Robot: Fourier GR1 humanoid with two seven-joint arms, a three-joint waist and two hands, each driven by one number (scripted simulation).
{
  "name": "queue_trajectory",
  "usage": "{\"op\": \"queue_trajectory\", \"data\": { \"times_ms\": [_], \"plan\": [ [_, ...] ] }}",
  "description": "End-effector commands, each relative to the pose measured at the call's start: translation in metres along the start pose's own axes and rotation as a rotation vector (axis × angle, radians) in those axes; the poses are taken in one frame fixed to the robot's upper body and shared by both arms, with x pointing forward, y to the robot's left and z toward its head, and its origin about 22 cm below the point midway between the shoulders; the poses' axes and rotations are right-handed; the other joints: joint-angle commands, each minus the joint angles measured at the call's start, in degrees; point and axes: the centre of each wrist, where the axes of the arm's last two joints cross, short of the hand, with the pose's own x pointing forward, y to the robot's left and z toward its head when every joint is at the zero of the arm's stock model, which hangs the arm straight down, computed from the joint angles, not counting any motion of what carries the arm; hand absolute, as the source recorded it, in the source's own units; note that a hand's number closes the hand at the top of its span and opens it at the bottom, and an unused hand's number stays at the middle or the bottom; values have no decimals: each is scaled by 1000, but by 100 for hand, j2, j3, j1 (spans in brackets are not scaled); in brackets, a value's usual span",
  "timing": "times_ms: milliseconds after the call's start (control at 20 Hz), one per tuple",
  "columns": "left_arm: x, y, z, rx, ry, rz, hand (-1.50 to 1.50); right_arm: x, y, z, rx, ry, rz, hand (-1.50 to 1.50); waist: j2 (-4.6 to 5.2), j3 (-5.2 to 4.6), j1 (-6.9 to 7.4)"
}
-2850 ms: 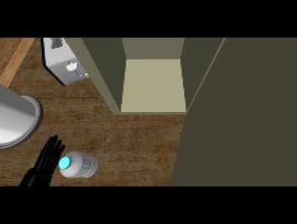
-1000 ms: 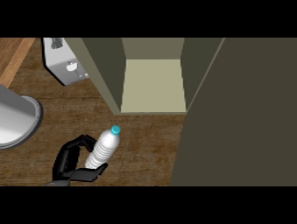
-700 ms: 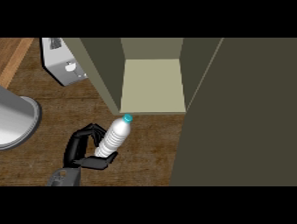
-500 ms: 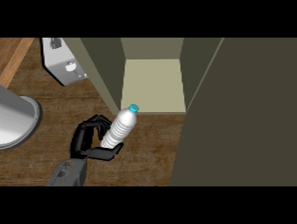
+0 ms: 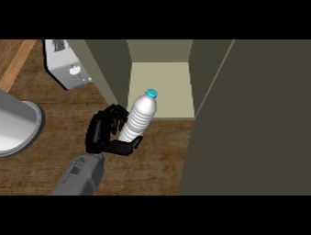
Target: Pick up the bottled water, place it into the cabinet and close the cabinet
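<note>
1. Left hand (image 5: 107,133) is coming in from the lower edge on its grey forearm (image 5: 80,176); its fingers and thumb are wrapping round the lower body of the bottled water (image 5: 139,117), clamping it. Right hand is not showing in this view.

2. The bottled water is being carried clear of the wooden counter (image 5: 144,160), tilting so that its blue cap (image 5: 151,93) is leaning up and away from the hand, toward the opening of the cabinet (image 5: 159,87). The cap is overlapping the pale cabinet floor; the base is hanging outside, over the counter. Whether the cap is actually past the sill cannot be told from this steep angle.

3. The cabinet door (image 5: 259,114) is standing open, filling the right side of the view.

4. Progress, as judged: pick-up is done; placement is under way but not finished; release and door closing are both outstanding.

5. Bystanders: a large grey metal pot (image 5: 5,124) is sitting at the left, well apart from the hand; a small grey appliance (image 5: 69,69) is lying beside the cabinet's left wall.

6. Judgement: the next move is needing care around that left wall, which is sitting just beside the hand's fingers.
</note>
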Motion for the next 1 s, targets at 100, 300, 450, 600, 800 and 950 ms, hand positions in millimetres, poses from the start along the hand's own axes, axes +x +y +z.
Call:
{"op": "queue_trajectory", "data": {
  "times_ms": [100, 300, 450, 600, 800, 950],
  "plan": [
    [24, -38, -27, 18, 13, 69, 150, 15, 10, 13, -23, -40, 16, -150, -1, -2, -14],
    [48, -60, -45, -1, 31, 54, 150, 20, -9, 13, -29, -48, 21, -150, 9, 2, -13],
    [56, -72, -42, 12, 29, 75, 150, 9, -8, 17, -16, -23, 30, -150, 10, 3, 3],
    [72, -88, -76, 9, 39, 5, 150, 22, -12, 5, -19, -41, 32, -150, 21, -1, -1],
    [75, -99, -87, 60, 37, -38, 150, 32, -9, 28, -20, -63, 22, -150, 4, 2, -90],
    [72, -88, -109, 31, 87, -57, 150, 21, -3, 18, -41, -27, 18, -150, 18, -1, -35]
  ]
}}
